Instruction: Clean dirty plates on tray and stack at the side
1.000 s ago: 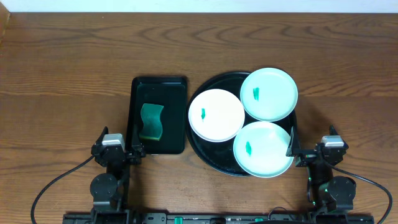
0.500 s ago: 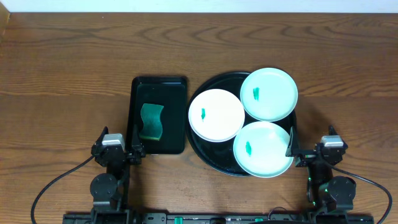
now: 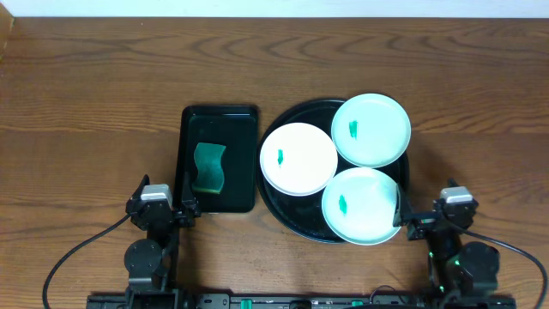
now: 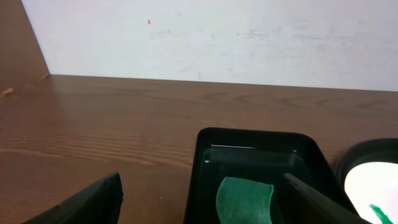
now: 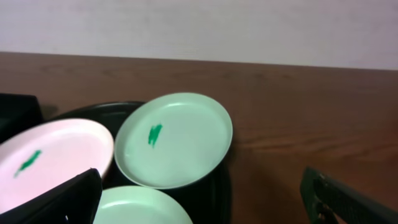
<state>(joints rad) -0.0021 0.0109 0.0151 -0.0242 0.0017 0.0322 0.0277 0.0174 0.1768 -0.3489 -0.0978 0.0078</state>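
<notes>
- Lying on glossy black tray [image 3: 283,210] — one white plate [image 3: 309,167], two mint plates [image 3: 377,133], each smeared green mid-face.
- Spread wide, gripping nothing: left fingers [image 4: 87,202], right fingers [image 5: 62,199].

Three plates get counted all up: one white plate [image 3: 298,159] and two mint green plates [image 3: 371,130] [image 3: 363,206]. Three green smears [image 3: 280,157] are counted too, so one per plate. Black trays: two are seen, one round black tray [image 3: 287,210] and one rectangular black tray [image 3: 219,124]. Only one green sponge [image 3: 208,168] is found. Two claws are spotted, the left claw [image 3: 163,196] and the right claw [image 3: 429,210]. One table [image 3: 86,86] is counted, lol.
</notes>
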